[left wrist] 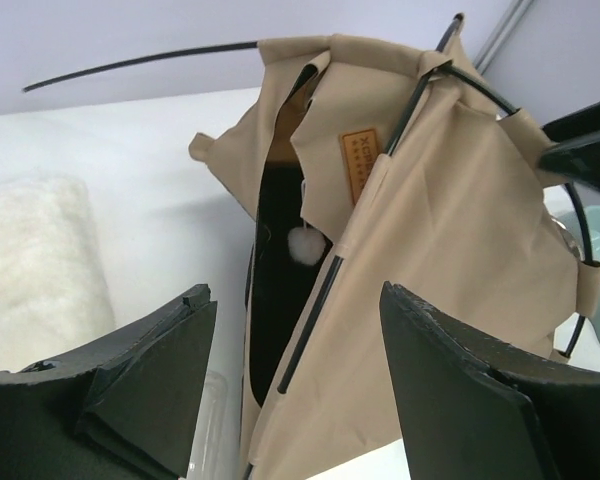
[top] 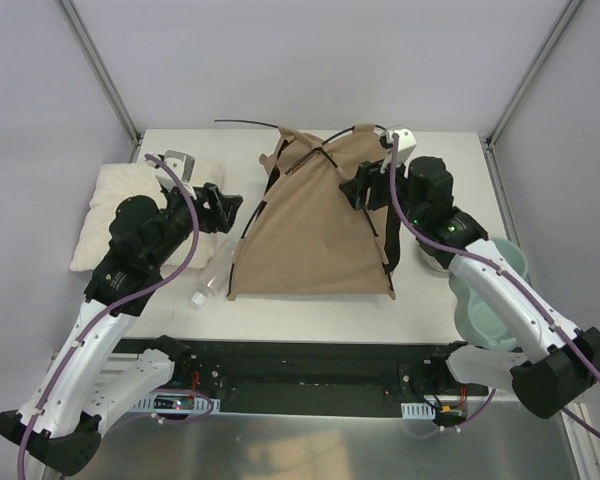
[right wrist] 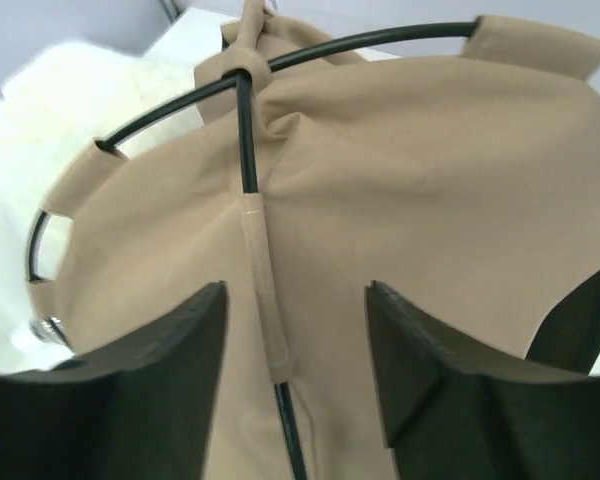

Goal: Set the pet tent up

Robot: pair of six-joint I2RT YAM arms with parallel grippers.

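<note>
Scene: seen from overhead, a white table with two robot arms at its near edge.
Pet tent: the tan pet tent sits at the table's centre, partly raised, its peak toward 12 o'clock and its wide hem toward 6 o'clock.
Poles: thin black poles cross near the peak. One loose pole end juts past the fabric toward 10 o'clock.
Doorway side: the left wrist view shows the dark arched doorway, a white pompom and a brown label patch.
Left claw: the left gripper is at the tent's 9 o'clock, facing the doorway, spread wide and empty.
Right claw: the right gripper is at the tent's 2 o'clock, just above the fabric. It is wide open and grips nothing, and its fingers straddle a sleeved pole.
Other items: a cream pillow at 9 o'clock and a pale teal bowl at 4 o'clock.
Step in hand: probably shaping the frame, as the tent looks slack rather than fully standing.
Next move: likely the right claw closes on the sleeved pole while the left steadies the doorway side. This needs a careful pinch on the thin pole, not on loose fabric.
</note>
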